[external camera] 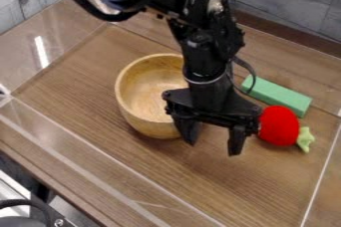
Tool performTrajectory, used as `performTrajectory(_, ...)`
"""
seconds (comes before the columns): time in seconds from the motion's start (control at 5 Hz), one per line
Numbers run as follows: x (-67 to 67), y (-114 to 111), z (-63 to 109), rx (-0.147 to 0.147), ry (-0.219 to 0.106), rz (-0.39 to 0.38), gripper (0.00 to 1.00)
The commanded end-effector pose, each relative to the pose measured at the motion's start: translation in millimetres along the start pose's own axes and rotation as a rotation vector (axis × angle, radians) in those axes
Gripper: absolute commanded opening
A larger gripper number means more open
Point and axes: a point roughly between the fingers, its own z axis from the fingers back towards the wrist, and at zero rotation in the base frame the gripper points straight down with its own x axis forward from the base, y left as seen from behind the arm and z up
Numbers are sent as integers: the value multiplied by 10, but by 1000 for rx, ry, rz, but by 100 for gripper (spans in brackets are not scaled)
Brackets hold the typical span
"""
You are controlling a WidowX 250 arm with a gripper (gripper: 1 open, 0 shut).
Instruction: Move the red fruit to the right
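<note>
On the surface, what we see right now:
Surface: wooden-look surface, clear walls around it.
Red fruit: red fruit lies on the surface at the right, its light-green leafy cap pointing right and toward us. Nothing holds it.
Neighbours: green block just behind the fruit; wooden bowl to its left, with the arm between them.
Pincer: pincer points nearly straight down, jaws spread wide with nothing between them. It sits low over the surface, just left of the fruit, in front of the bowl's right rim. We cannot tell if the right finger touches the fruit.
Step (our guess): moving left away from the fruit, holding nothing.
Handling (our guess): small toy, likely light and soft, fuzzy and round, so we expect it to roll if pinched off-centre.
Where to hold (our guess): across the widest part of the red body, jaws on opposite sides; we would skip the cap, since it looks thin and may slip.
Risk (our guess): nudging the fruit into the green block, or clipping the bowl rim.
</note>
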Motion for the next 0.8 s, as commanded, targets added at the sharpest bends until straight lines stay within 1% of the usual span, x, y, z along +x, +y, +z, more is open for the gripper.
performTrajectory(0.0, 18, -14, 58, -2, -39, 16, 100)
performTrajectory(0.2, -29, 6, 32, 7, -37, 40, 0)
performTrajectory(0.4, 3, 32, 49, 9, -36, 43, 0)
performTrajectory(0.6, -59, -69, -31, 9, -17, -4, 100)
